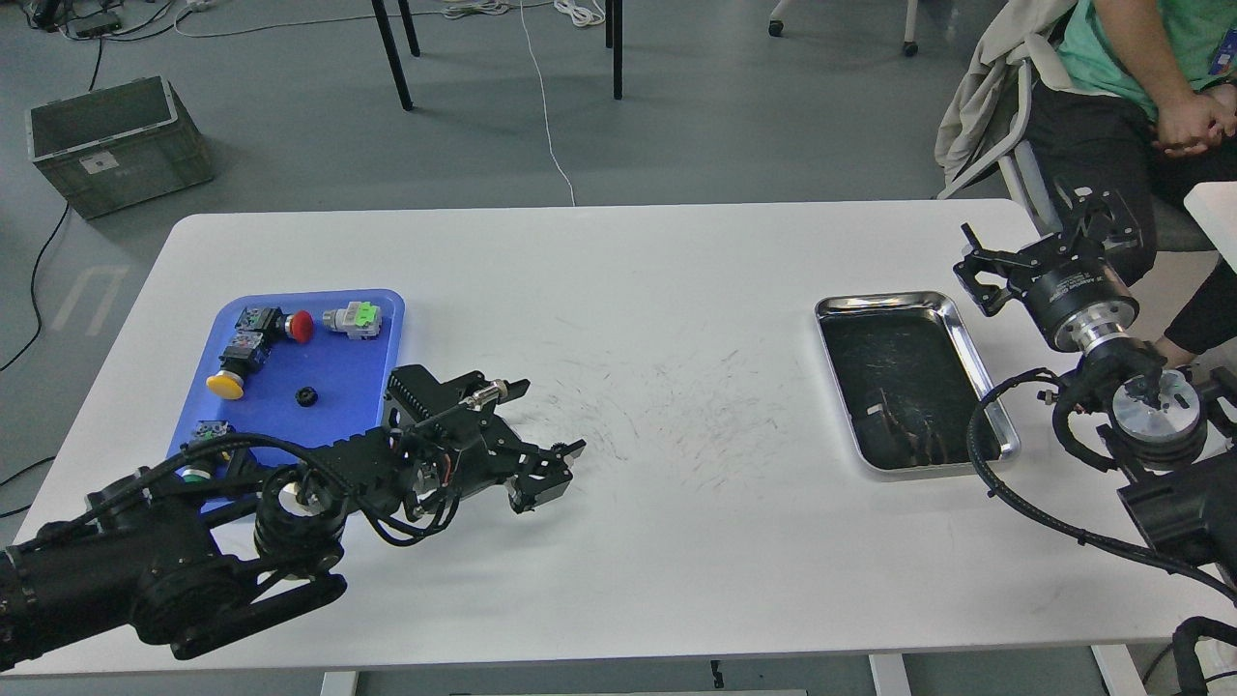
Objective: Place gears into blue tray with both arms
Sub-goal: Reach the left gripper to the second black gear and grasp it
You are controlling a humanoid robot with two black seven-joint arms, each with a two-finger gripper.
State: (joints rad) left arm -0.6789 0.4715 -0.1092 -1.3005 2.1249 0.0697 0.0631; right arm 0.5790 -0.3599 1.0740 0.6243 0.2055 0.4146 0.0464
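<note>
The left hand (556,474), matte black and claw-like, hangs open and empty over the scuffed white worktop (628,541). At nine o'clock, a gear (306,395) lies in the glossy blue tray (372,372) among coloured switches (290,324). At three o'clock, the right hand (981,271) spreads empty beside the shiny steel tray (971,333). Beyond lies grey floor (676,126).

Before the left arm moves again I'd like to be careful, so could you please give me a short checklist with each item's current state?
1. Left gripper holds a gear: no, it is open and empty.
2. Blue tray has bare floor free: ok.
3. One gear lies in the tray: ok.
4. Right gripper away from the left arm: ok, open beside the steel tray.
</note>
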